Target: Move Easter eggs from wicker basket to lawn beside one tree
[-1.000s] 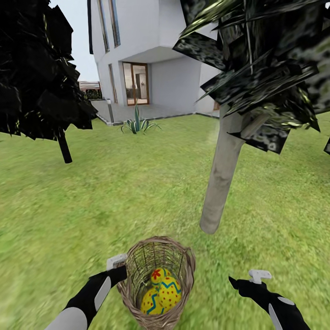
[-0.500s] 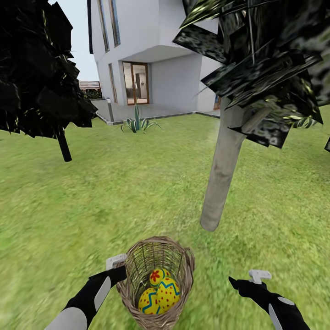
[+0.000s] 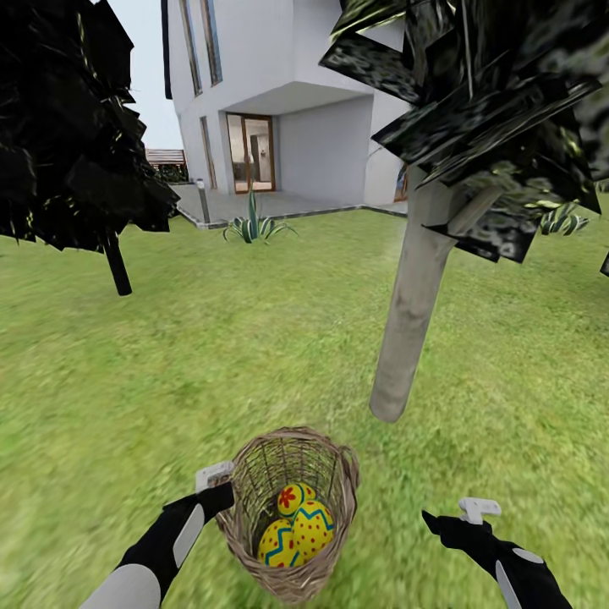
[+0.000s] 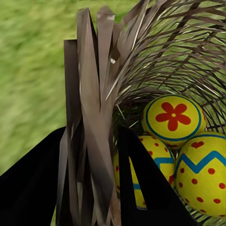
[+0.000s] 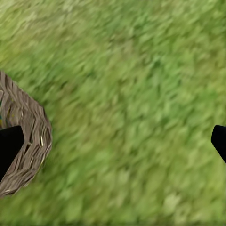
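Observation:
The wicker basket (image 3: 254,533) hangs just above the lawn (image 3: 211,355), and my left gripper (image 3: 222,495) is shut on its braided rim (image 4: 94,84). The left wrist view has a black finger (image 4: 141,183) on each side of that rim. Inside lie the three Easter eggs (image 3: 303,524): a flower-marked one (image 4: 173,117), a zigzag one (image 4: 205,172) and a third (image 4: 155,155) partly behind my finger. My right gripper (image 3: 452,513) hovers open over the grass to the basket's right, nothing between its fingers. The pale-trunked tree (image 3: 410,321) stands just beyond the basket, to the right.
A near-black tree with a thin trunk (image 3: 117,269) stands far left. A white house (image 3: 279,101) with grey paving and a spiky plant (image 3: 252,227) lie ahead. Dark foliage (image 3: 482,110) hangs overhead at the right. In the right wrist view the basket's rim (image 5: 33,136) edges the grass.
The basket has risen a little in the head view, still held by my left gripper, and the eggs have moved up with it. The view has sunk slightly.

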You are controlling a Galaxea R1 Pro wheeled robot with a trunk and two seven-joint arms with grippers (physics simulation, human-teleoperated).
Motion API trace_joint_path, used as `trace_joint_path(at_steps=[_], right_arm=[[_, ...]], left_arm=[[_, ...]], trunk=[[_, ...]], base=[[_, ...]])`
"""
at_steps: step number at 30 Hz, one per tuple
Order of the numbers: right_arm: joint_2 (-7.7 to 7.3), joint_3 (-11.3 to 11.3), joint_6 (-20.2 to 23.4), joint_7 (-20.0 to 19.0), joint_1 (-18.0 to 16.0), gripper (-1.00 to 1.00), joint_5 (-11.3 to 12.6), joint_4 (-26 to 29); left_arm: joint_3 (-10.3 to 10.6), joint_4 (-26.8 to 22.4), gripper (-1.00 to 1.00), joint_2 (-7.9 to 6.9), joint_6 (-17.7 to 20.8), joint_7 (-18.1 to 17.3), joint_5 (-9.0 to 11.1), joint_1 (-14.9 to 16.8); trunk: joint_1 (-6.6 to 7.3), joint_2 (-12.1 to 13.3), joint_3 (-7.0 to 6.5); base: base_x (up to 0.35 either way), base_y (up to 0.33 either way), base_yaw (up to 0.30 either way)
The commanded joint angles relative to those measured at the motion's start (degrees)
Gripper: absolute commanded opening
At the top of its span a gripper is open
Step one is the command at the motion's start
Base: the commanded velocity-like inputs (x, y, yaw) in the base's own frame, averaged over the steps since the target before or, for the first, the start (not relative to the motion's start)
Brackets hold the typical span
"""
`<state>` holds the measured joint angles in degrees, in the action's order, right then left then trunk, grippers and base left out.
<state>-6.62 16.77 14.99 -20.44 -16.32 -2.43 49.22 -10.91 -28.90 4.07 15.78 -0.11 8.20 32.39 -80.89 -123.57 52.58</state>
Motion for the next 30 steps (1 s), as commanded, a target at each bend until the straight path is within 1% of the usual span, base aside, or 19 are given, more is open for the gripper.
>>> trace_joint_path(at_steps=[1, 10, 14, 30], right_arm=[[0.03, 0.2, 0.3, -0.4, 0.0, 1.0, -0.2, 0.1], [0.03, 0.2, 0.3, -0.4, 0.0, 1.0, -0.3, 0.1], [0.09, 0.1, 0.3, -0.5, 0.0, 1.0, -0.3, 0.1], [0.12, 0.1, 0.3, -0.4, 0.0, 1.0, -0.3, 0.1]], left_arm=[[-0.4, 1.9, -1.0, 0.08, 0.4, 0.7, -0.7, 0.0], [-0.4, 1.8, -1.0, 0.06, 0.3, 0.7, -0.7, 0.0], [-0.4, 1.3, -1.0, 0.06, 0.1, 0.1, -0.8, -0.1], [-0.4, 1.2, -1.0, -0.06, 0.2, 0.1, -0.8, -0.1]], trunk=[[-0.24, -0.4, 0.25], [-2.21, -4.0, 1.86], [-2.21, -4.0, 1.86], [-2.21, -4.0, 1.86]], base=[[0.0, 0.0, 0.0], [0.0, 0.0, 0.0], [0.0, 0.0, 0.0], [0.0, 0.0, 0.0]])
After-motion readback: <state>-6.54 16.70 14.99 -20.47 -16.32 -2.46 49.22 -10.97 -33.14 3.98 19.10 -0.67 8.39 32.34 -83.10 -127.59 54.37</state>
